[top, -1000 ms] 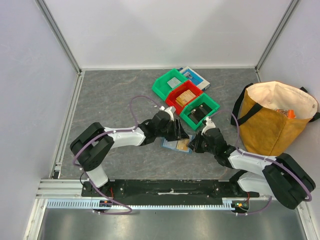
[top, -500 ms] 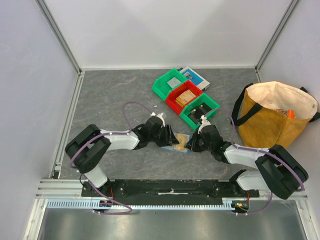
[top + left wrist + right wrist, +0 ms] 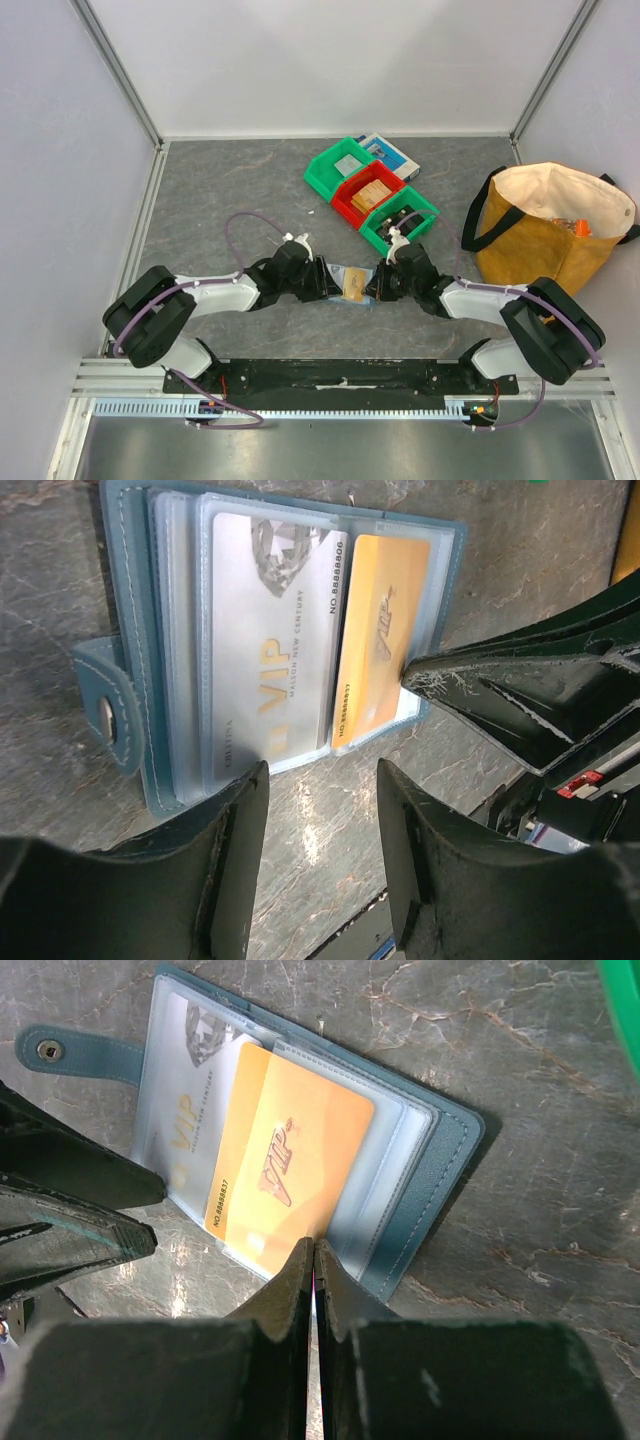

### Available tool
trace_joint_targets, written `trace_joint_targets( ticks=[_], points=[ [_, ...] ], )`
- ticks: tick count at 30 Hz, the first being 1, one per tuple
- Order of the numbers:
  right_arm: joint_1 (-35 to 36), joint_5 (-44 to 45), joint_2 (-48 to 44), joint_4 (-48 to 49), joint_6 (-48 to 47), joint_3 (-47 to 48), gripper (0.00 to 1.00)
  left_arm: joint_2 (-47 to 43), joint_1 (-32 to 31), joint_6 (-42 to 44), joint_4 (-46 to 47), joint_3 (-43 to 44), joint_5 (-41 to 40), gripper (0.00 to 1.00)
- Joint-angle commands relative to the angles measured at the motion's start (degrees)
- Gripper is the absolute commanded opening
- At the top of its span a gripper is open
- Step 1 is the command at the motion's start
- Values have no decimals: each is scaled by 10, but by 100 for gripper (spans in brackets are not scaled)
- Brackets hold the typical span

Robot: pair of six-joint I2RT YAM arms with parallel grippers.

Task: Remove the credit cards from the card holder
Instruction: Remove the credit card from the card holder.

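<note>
The slate-blue card holder (image 3: 337, 273) lies open on the table between both grippers. In the left wrist view its clear sleeves (image 3: 175, 630) show a silver credit card (image 3: 270, 650) and a gold credit card (image 3: 380, 640). My left gripper (image 3: 320, 820) is open at the holder's near edge, with bare table between its fingers. My right gripper (image 3: 312, 1250) is shut. Its tips touch the edge of the gold card (image 3: 300, 1160), which sits skewed and partly out of its sleeve. The holder's cover (image 3: 440, 1160) shows beside the tips.
Behind the holder stand a green bin (image 3: 345, 165), a red bin (image 3: 368, 192) and another green bin (image 3: 400, 218), with a blue-and-white flat box (image 3: 392, 153) behind them. A tan tote bag (image 3: 550, 235) stands at the right. The holder's snap strap (image 3: 60, 1050) sticks out sideways.
Both arms have dropped lower. The left gripper slid left off the holder to its edge. The right gripper moved its tips onto the gold card.
</note>
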Motion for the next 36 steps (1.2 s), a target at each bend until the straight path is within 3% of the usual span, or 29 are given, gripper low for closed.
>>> trace_joint_targets(
  ticks=[1,11,26,30,36],
  points=[
    [2,24,13,-43,-32,7,8,-9,5,11,-30,46,-22,55],
    [2,23,30,-39,-31,2,6,100,36,55,-15,141,36,55],
    [2,15,41,-27,-29,-2,5,153,56,99,-30,155,141,50],
    [2,16,41,-26,-28,-4,4,147,55,103,-30,149,142,44],
    [2,16,39,-25,-27,-5,4,142,55,104,-28,144,142,24]
  ],
)
